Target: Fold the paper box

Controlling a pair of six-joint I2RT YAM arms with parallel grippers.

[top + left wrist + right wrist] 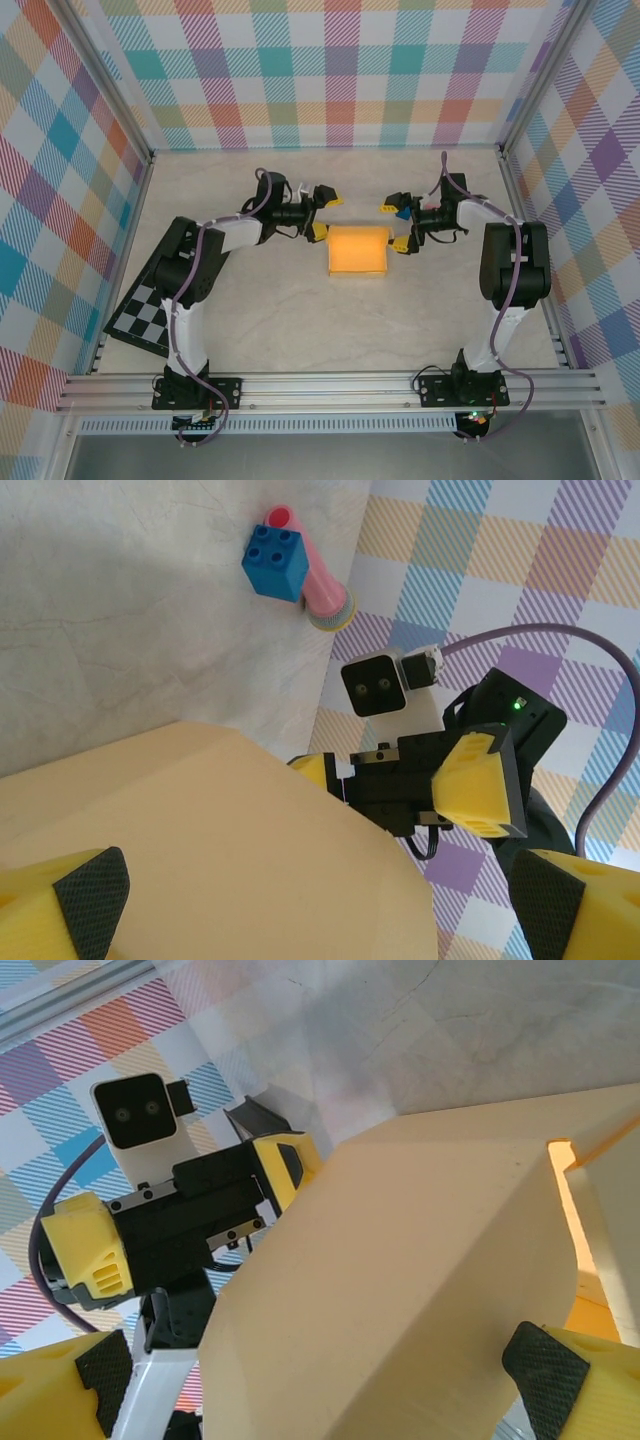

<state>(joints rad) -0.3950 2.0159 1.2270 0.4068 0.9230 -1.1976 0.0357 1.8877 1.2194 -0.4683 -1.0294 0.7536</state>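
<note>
The paper box [358, 251] is a yellow-orange raised box with tall sides, lying in the middle of the table. My left gripper [322, 212] is open at its far left corner, with the lower finger right by the card. My right gripper [394, 226] is open at the far right corner. In the left wrist view the box [200, 850] spreads between the wide-apart fingertips of the left gripper [320, 900]. In the right wrist view the box [400, 1290] lies between the spread tips of the right gripper [320, 1370], and a slit shows at one folded edge.
A pink stick with a blue block [290, 560] lies on the table beyond the box, near the right gripper. A black-and-white checkered board [145, 315] leans at the left. Plaid walls enclose the table on three sides.
</note>
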